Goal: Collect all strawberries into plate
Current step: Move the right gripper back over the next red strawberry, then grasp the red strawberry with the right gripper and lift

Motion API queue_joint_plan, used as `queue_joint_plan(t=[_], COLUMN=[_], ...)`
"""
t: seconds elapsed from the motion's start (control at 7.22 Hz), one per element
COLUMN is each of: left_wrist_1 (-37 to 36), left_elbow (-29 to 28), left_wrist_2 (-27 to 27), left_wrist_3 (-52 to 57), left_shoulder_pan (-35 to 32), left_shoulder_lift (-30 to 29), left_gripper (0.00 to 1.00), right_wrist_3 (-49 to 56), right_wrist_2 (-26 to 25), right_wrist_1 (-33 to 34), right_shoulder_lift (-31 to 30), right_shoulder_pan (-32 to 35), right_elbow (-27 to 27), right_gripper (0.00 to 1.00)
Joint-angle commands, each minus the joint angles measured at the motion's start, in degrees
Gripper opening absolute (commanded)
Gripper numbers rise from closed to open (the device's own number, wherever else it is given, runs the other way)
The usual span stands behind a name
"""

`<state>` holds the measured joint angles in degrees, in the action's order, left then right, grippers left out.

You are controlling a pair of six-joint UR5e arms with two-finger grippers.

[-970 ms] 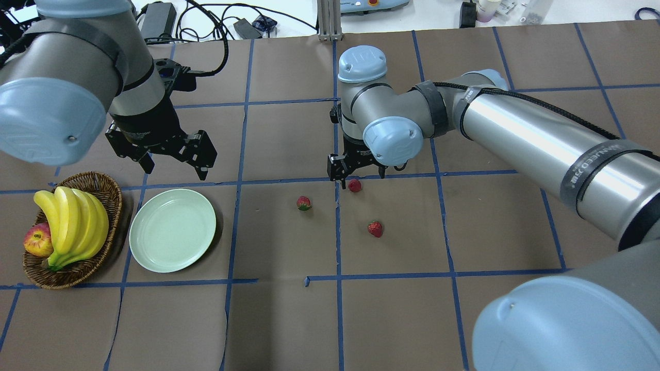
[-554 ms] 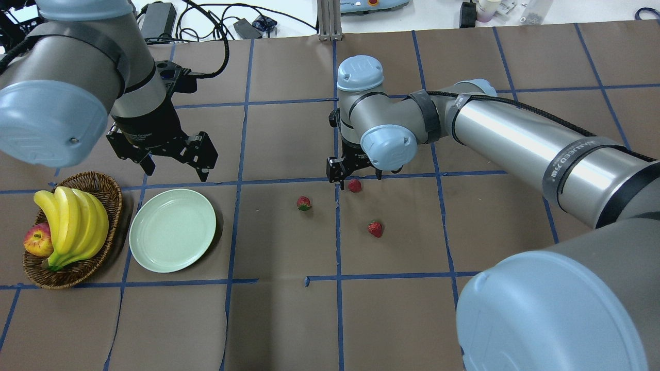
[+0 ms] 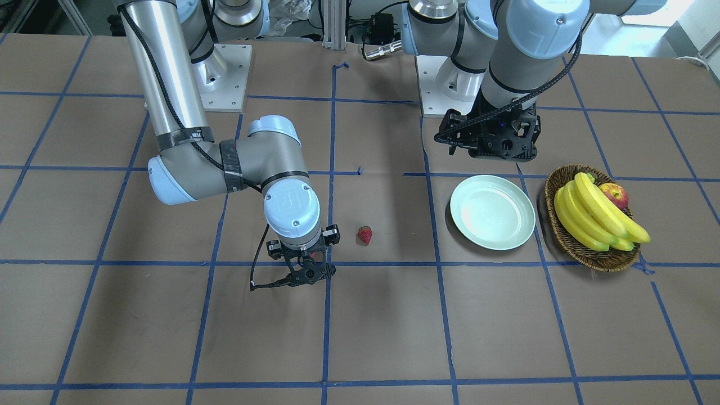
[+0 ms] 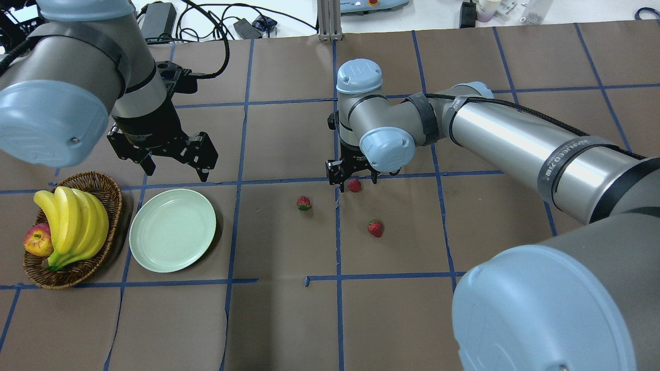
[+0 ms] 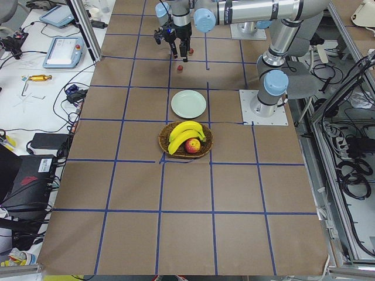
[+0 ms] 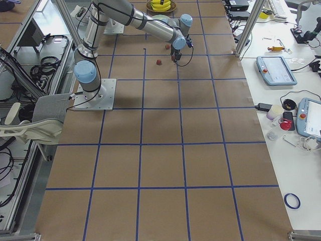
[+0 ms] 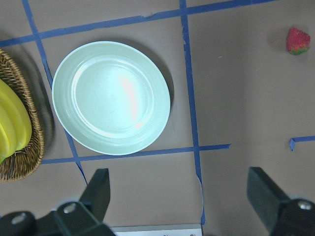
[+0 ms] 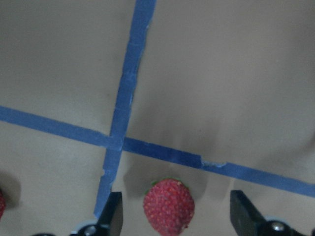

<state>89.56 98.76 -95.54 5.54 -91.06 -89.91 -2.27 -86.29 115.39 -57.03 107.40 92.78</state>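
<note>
Came down: my right fingers [image 8: 244,212] now straddle the bottom-centre strawberry [image 8: 169,206], apart, unclamped; left fingers [image 7: 97,191] apart, plate [image 7: 110,98] upper-left, bare.

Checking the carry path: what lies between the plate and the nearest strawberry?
Between plate and strawberry: only bare brown paper and one blue tape line, overhead view.

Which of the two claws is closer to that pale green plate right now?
The left. The left gripper hangs open in the air close by the plate; the right gripper is well off to the side, open around a strawberry.
</note>
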Motion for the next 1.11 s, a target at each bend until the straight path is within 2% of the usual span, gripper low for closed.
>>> queue_joint_plan(t=[0.0, 0.14, 0.28, 0.55, 0.97], left_wrist_1=[0.09, 0.09, 0.09, 0.09, -0.17], left_elbow=[0.29, 0.29, 0.38, 0.38, 0.2], left_wrist_2=[0.0, 0.0, 0.0, 0.0, 0.0], left_wrist_3=[-0.09, -0.09, -0.09, -0.09, -0.09], left_shoulder_pan=[0.0, 0.0, 0.0, 0.0, 0.0], left_shoulder_lift=[0.0, 0.0, 0.0, 0.09, 0.09], left_gripper=[1.0, 1.0, 1.0, 1.0, 1.0], right_wrist_3=[-0.19, -0.27, -0.1, -0.02, -2.81], right_wrist_2=[0.16, 0.16, 0.07, -0.28, -0.2], right_wrist_1=[-0.08, -0.17, -0.08, -0.25, -1.21], right_shoulder_lift=[0.08, -0.01, -0.01, -0.44, -5.79], right_shoulder_pan=[0.0, -0.09, -0.09, -0.09, 0.0], right_elbow=[0.04, 0.04, 0.04, -1.01, -1.9], right_gripper=[0.46, 0.13, 0.0, 0.0, 0.0])
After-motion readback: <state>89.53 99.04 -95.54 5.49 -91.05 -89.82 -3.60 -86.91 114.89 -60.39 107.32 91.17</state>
